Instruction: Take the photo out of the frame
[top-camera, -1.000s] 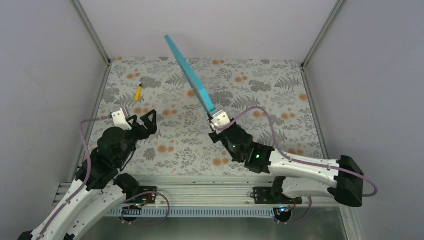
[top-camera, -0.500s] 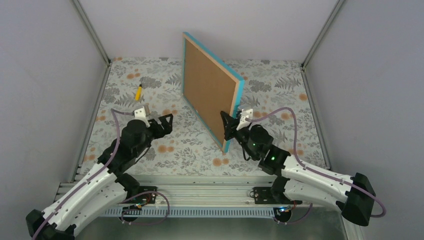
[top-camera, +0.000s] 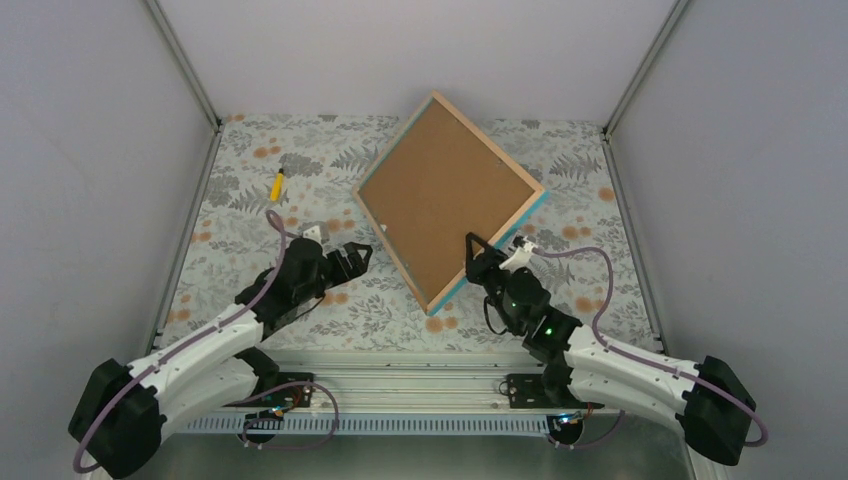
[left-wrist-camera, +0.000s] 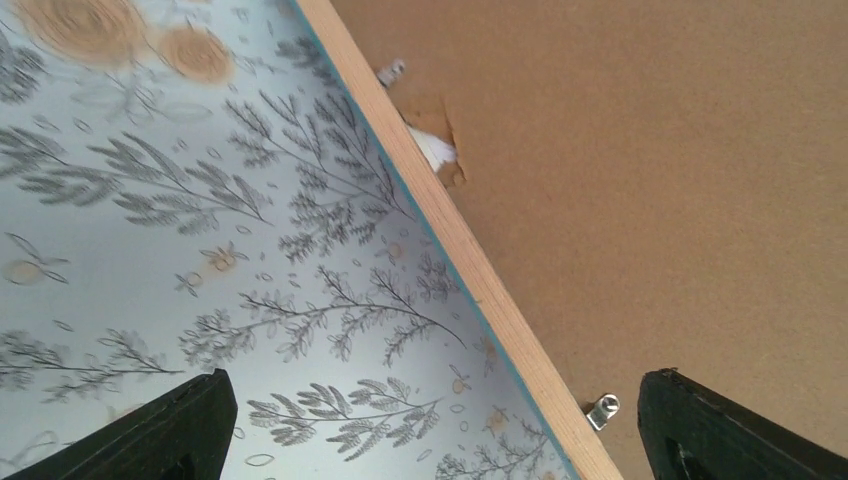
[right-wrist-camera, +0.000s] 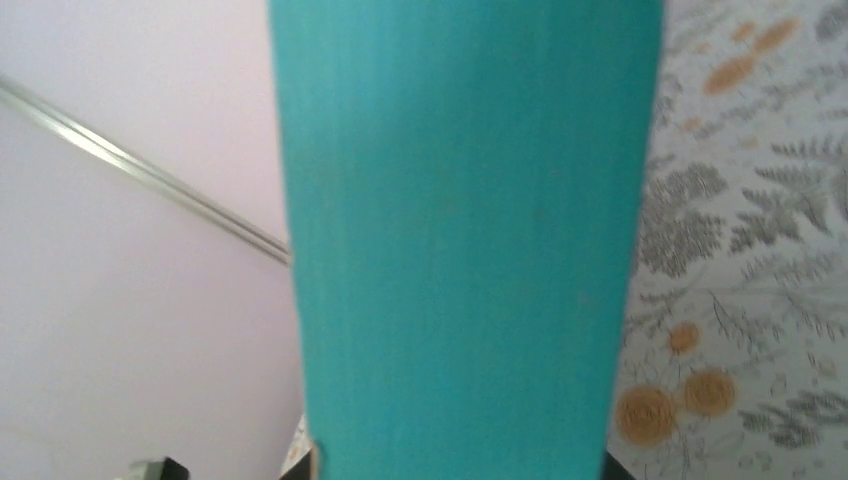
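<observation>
Right tool (top-camera: 493, 248) was clamped on the frame's (right-wrist-camera: 460, 230) turquoise near-right edge, brown backing board (top-camera: 447, 195) facing up, and left tool (top-camera: 355, 252), fingers apart, hung just beside its near-left edge over the bench (top-camera: 590, 160).

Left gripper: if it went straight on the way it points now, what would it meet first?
Most likely the frame, at its light wood rim, which crosses between the open fingers of the left gripper; the backing board lies beyond. Height is unclear, so it might pass under the edge.
</observation>
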